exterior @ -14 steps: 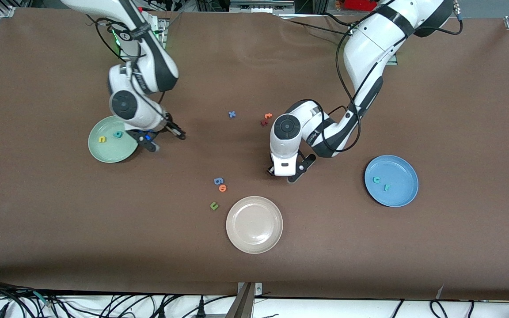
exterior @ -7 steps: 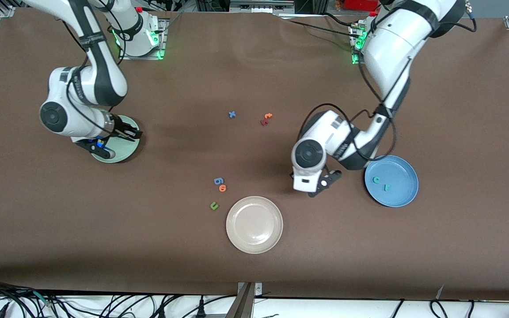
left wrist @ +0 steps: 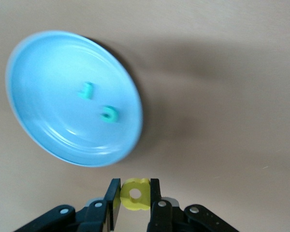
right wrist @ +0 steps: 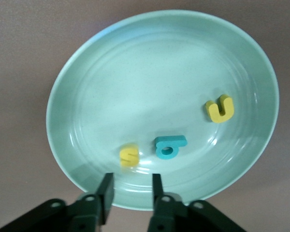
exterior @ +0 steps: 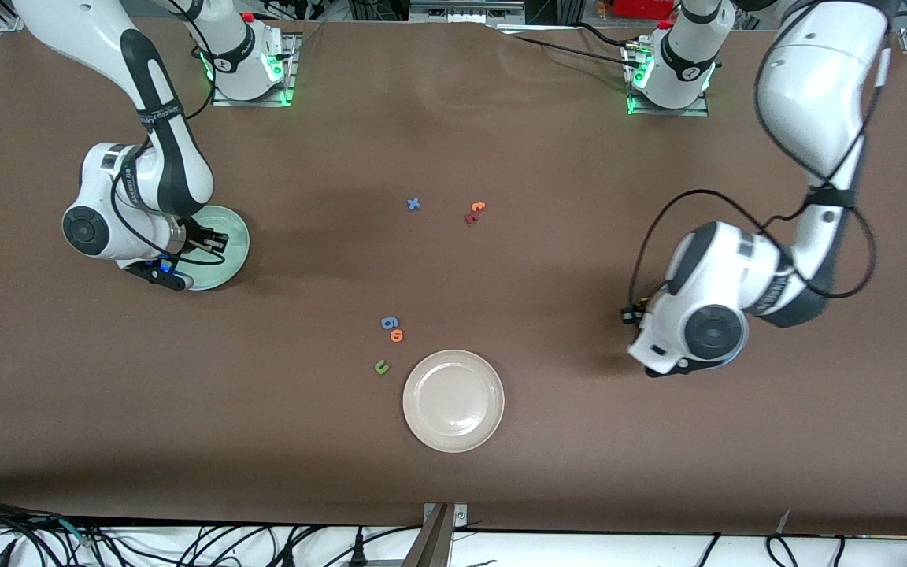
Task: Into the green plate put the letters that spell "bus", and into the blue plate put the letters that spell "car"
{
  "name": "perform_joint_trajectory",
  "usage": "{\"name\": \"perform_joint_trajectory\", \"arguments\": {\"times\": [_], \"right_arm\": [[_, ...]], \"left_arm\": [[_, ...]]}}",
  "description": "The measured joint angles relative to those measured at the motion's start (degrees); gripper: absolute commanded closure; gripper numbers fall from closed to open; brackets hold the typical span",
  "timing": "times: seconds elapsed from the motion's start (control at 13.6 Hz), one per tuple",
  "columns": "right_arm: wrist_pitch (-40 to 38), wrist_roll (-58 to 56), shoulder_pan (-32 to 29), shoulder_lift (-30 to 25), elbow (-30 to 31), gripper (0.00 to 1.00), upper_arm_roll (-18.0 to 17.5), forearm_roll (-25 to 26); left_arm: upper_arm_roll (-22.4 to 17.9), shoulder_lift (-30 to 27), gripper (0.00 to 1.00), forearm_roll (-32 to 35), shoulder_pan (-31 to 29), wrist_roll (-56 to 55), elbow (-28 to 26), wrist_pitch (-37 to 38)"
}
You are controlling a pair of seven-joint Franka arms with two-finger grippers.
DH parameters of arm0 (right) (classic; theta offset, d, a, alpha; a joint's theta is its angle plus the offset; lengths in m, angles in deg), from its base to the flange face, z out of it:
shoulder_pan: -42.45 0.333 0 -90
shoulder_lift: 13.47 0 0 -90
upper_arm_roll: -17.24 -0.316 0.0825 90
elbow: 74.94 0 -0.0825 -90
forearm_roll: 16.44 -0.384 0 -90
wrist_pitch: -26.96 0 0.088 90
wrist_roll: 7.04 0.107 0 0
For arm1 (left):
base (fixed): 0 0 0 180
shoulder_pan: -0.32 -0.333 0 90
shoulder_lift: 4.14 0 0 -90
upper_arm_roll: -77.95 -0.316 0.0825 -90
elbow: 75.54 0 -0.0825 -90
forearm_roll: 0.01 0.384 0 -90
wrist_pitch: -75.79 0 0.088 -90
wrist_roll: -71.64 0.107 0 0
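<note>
The left gripper [left wrist: 134, 200] is clamped on the yellow a [left wrist: 135, 194], just outside the blue plate [left wrist: 48, 135] holding the c [left wrist: 109, 114] and probably the r [left wrist: 86, 90]. The right gripper [right wrist: 130, 191], fingers apart and empty, hangs over the green plate [right wrist: 87, 58]; the s [right wrist: 129, 155] lies just ahead of it, beside the b [right wrist: 169, 146] and u [right wrist: 220, 108].

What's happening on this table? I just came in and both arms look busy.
The right gripper, open, hangs over the green plate, where the yellow s, teal b and yellow u lie. The left gripper is shut on the yellow a, near the rim of the blue plate, which holds the teal c and teal r. Spare letters and a beige-white plate sit mid-table.
</note>
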Motion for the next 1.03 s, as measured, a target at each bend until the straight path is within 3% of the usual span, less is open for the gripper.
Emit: {"name": "perform_joint_trajectory", "arguments": {"times": [0.29,0.59,0.73,0.81,1.03], "right_arm": [[-0.62,-0.12,0.00,-0.60,-0.36,0.01,0.00,0.00],[-12.41,0.31,0.04,-4.09,-6.17,0.01,0.01,-0.01],[-20.08,0.57,0.04,-5.43,-12.07,0.01,0.29,0.00],[-23.30,0.56,0.02,-5.74,-15.38,0.01,0.59,0.29],[-30.66,-0.50,0.00,-6.08,-25.12,0.01,1.06,2.93]], "left_arm": [[-0.08,0.04,0.78,-0.10,-5.38,13.73,-0.55,0.33],[-0.08,2.13,0.66,-0.04,-5.55,15.14,-1.63,-2.69],[-0.08,2.74,0.11,0.17,-5.51,15.78,-1.64,-2.99],[-0.11,2.80,0.01,0.54,-5.51,16.79,-1.65,-2.99],[-0.11,2.79,0.00,2.06,-5.50,18.76,-1.64,-2.99]]}}
